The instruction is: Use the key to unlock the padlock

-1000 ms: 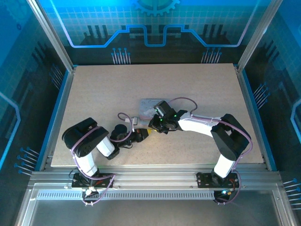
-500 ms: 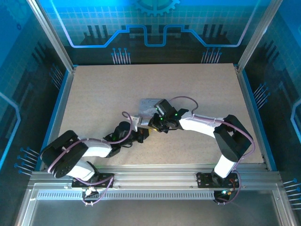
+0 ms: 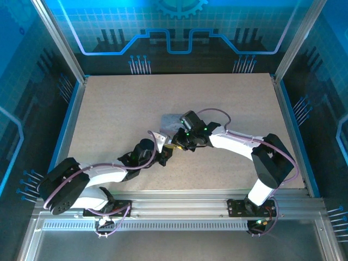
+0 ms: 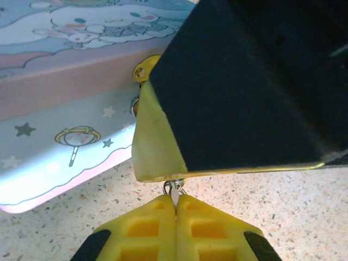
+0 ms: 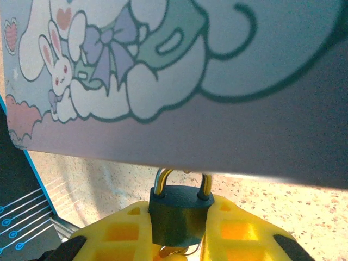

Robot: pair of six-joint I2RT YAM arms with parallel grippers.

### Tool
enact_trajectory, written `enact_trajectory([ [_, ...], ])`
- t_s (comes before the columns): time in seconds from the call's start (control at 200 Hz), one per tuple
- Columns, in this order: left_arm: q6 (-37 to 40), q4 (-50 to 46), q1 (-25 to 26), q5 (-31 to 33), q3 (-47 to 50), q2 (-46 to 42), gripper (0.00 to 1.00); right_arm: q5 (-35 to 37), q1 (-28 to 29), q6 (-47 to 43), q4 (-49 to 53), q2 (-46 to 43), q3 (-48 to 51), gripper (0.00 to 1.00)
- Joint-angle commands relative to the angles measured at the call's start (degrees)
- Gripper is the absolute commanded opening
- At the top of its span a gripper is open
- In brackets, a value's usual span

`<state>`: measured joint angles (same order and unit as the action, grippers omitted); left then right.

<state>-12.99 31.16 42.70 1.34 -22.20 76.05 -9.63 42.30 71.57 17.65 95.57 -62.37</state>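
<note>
padlock [image 5: 179, 216] in right gripper [image 5: 176, 231], key [image 4: 174, 188] left gripper [image 4: 175, 209]

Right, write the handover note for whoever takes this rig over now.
Left claw: shut on a small metal ring, likely the key's; the key itself is hidden.
Right claw: shut on the padlock, which hangs by its shackle from the cartoon-print box.
Done: both things gripped, claws nose to nose at the box's edge.
To do: turn the key in the padlock, free the shackle.
</note>
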Motion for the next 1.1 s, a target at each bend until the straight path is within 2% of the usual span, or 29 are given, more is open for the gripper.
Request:
enact_trajectory([
  [0.0,8.14,-1.58,2.08,2.56,-0.99,-1.54,0.00,-3.34,-0.38,-0.64,0.01,-0.82,-2.80,0.04],
  [0.615,21.30,0.95,8.13,14.09,0.50,-0.06,0.00,-4.80,-0.57,-1.41,1.51,-0.03,-3.64,0.04],
  [0.93,32.48,1.84,14.82,25.48,0.59,2.86,0.00,-5.28,-0.64,-2.69,3.51,1.26,-4.64,0.02],
  [1.096,34.78,2.12,16.74,27.53,-1.05,6.05,0.00,-6.00,-0.65,-3.76,4.74,2.49,-5.70,0.02],
])
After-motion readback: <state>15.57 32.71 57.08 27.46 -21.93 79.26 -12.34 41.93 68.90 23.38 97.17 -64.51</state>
